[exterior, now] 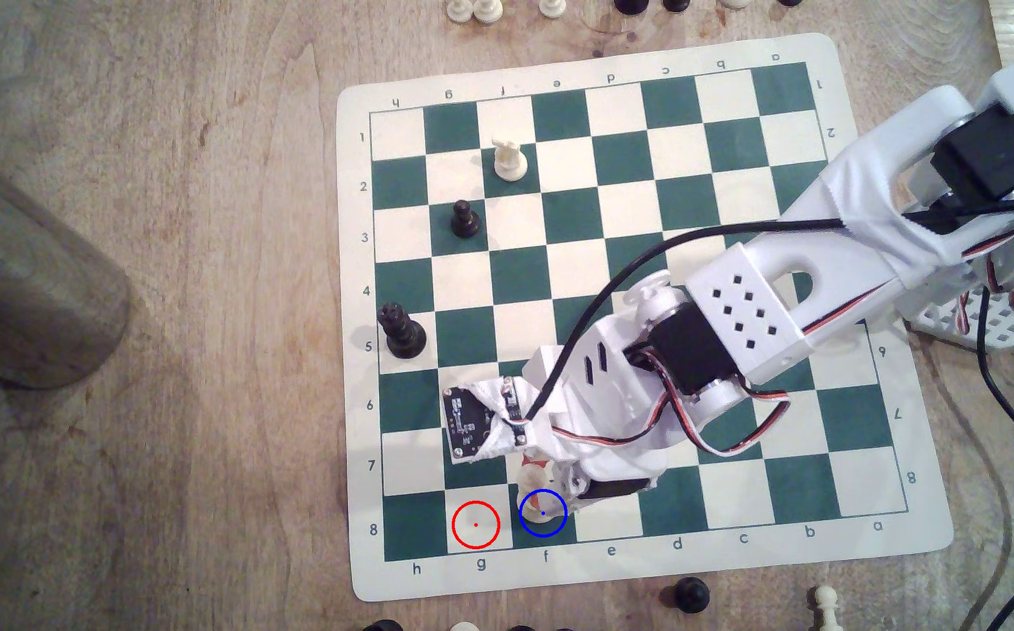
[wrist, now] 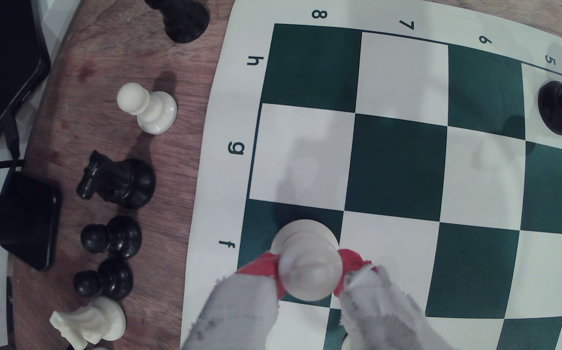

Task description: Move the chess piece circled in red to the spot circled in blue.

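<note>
the cream-white chess piece (wrist: 307, 260) sits on the dark green f8 square, which is the spot circled in blue (exterior: 554, 526), and in the wrist view its wide round base looks planted inside that square, a little toward the f7 side. in the exterior view the blue ring lies over the piece's pale base, so i judge the carry is done. the white g8 square ringed in red (exterior: 476, 525) just beside it is bare.

my gripper (wrist: 309, 269) is closed on the piece: the red-tipped fingers (wrist: 262, 266) press against both sides of its upper body, with no gap i can make out. whether the base is fully resting on the mat or a hair above it, i cannot tell from here.

so what is left, as i read it, is the release and the retreat. i would want the jaws to part cleanly and the arm to lift straight up, since a dragging pad could tip the piece or nudge it off the square.

further out on the chess board (exterior: 917, 534), a black piece (exterior: 402, 332) stands on h5, a black pawn (exterior: 465, 219) on g3 and a white piece (exterior: 509, 159) on f2, all well apart from the work. spare pieces lie off the mat on the wooden table (exterior: 188, 303), among them a white pawn (wrist: 147, 107) and a black knight (wrist: 116, 180).
</note>
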Controlling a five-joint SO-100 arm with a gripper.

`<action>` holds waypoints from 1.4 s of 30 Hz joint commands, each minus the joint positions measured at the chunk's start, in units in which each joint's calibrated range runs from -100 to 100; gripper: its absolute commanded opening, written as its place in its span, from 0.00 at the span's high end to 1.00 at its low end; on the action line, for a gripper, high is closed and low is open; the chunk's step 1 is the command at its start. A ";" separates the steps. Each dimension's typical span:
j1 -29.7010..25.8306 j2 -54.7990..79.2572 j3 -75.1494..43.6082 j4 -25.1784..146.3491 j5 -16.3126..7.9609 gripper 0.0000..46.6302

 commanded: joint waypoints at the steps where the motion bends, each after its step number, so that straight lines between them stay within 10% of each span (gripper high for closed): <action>1: -0.67 -0.50 -3.97 -0.49 0.20 0.92; 8: -1.45 0.26 -4.42 -0.17 0.29 0.91; 15: -2.07 0.09 -4.61 4.09 0.20 0.49; 30: -2.86 -15.10 -8.14 18.43 0.29 0.46; 42: -2.31 -42.86 19.69 23.09 1.56 0.47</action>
